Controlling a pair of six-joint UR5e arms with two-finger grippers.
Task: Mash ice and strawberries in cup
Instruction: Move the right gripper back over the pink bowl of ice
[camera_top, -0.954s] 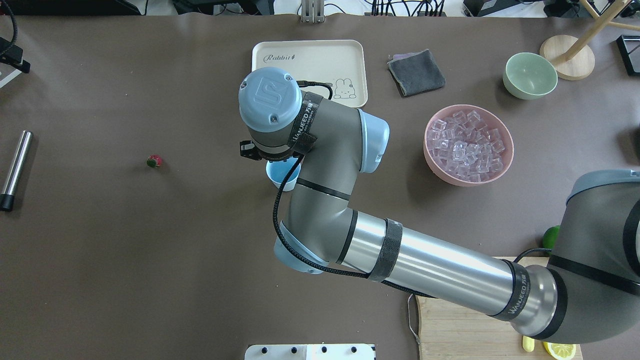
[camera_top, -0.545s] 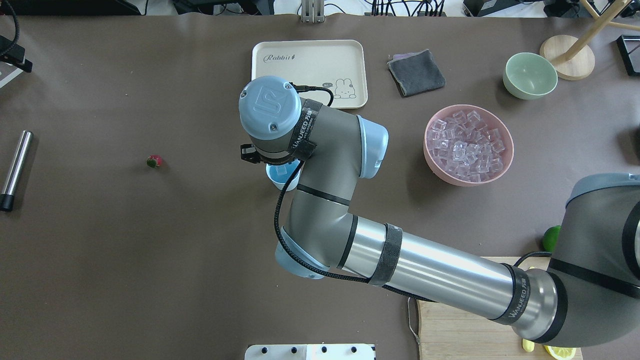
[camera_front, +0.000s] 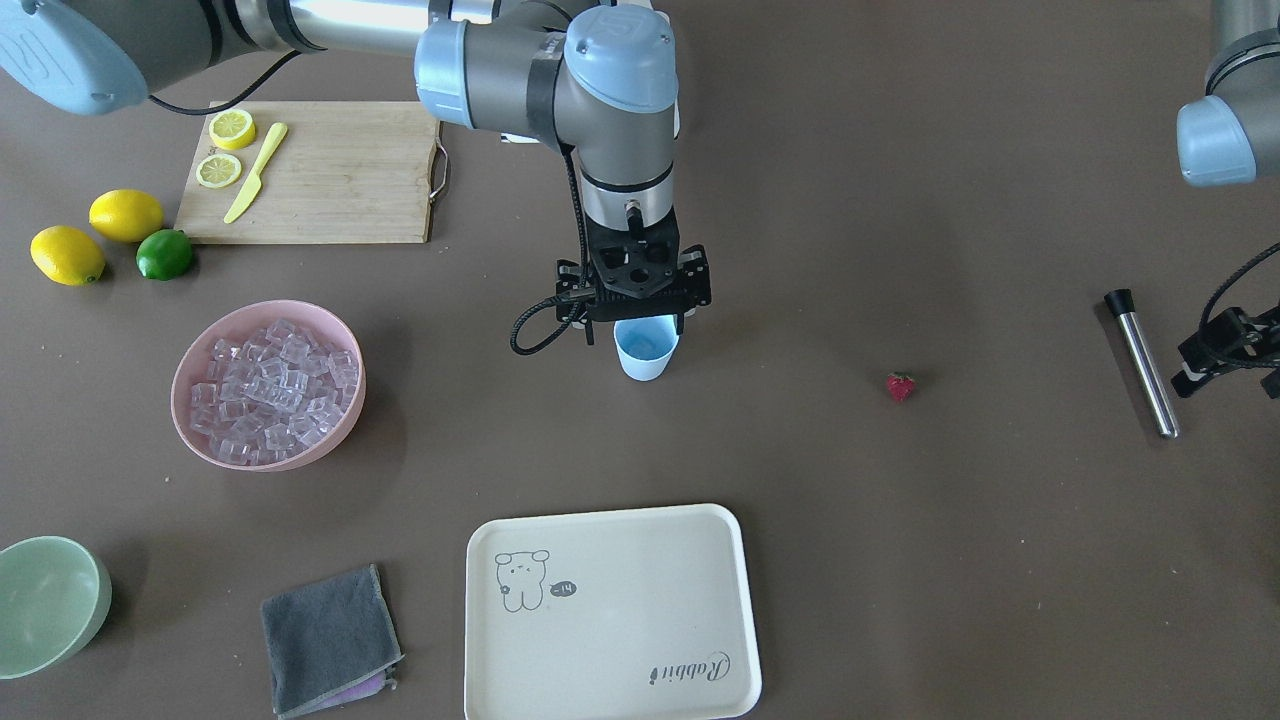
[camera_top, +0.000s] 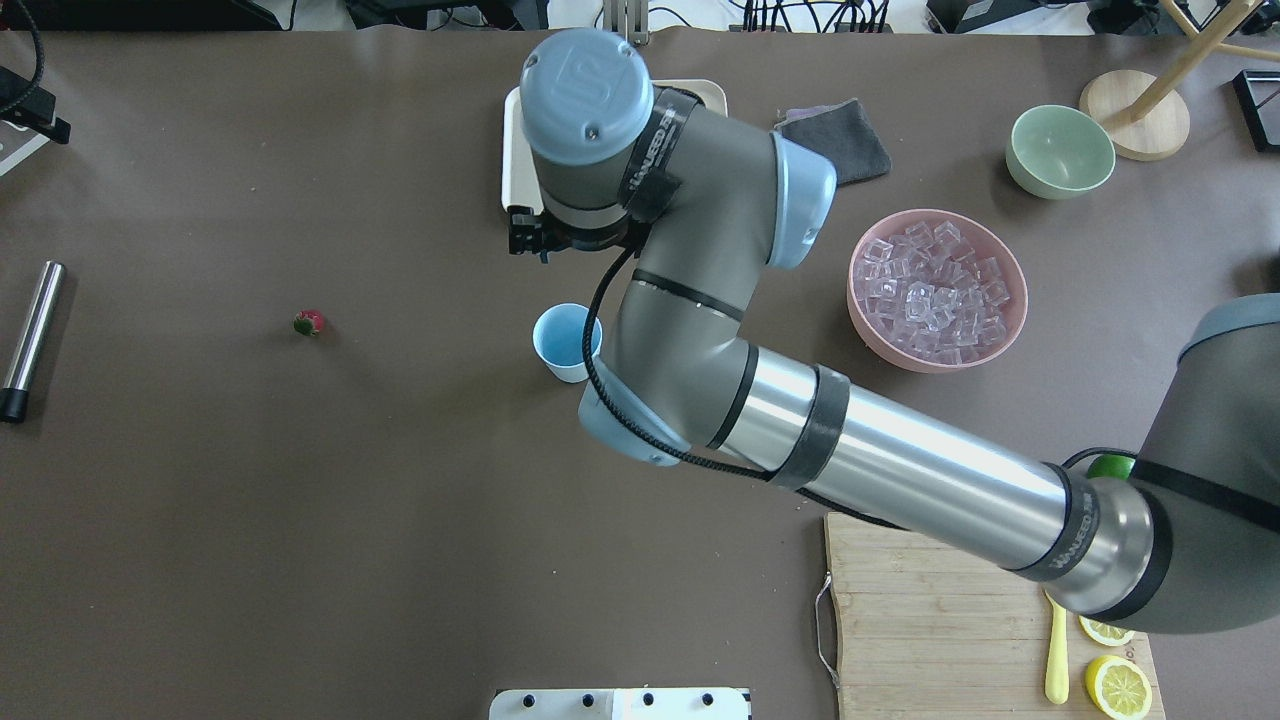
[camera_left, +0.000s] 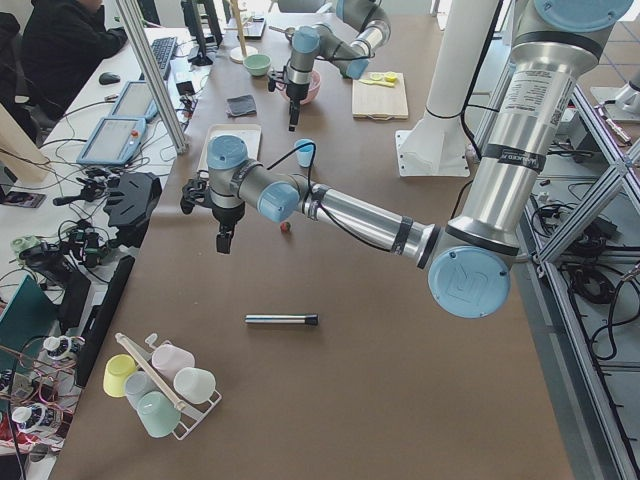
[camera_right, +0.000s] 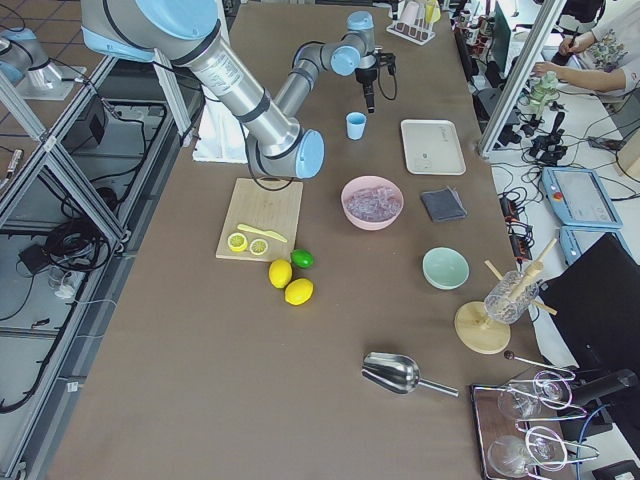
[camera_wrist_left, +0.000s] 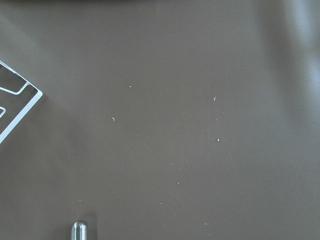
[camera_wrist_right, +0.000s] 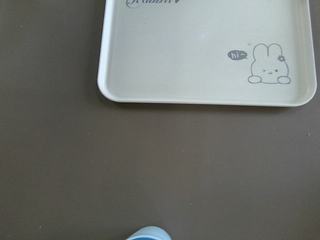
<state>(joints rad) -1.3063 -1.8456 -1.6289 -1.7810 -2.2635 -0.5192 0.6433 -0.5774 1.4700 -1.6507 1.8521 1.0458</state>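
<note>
Seen from across the table, the right gripper (camera_front: 640, 318) hangs just above the cup (camera_front: 646, 357), its fingers spread wider than the rim. The strawberry (camera_front: 900, 386) lies on the table (camera_front: 900, 560) at the cup's 3 o'clock, well apart. The ice (camera_front: 268, 388) sits in the pink bowl (camera_front: 300, 462) at 9 o'clock. The left gripper (camera_left: 222, 243) hovers beyond the strawberry, and its jaws stand wide open.

The cream rectangular plastic tray (camera_wrist_right: 200, 60), at the near side of the table, carries the word "Rabbit" in script and a small dark bubble with "hi~" beside a drawn rabbit. The black strap (camera_top: 1066, 562) on the right arm has white letters that begin "WAN"; the rest is unclear.
</note>
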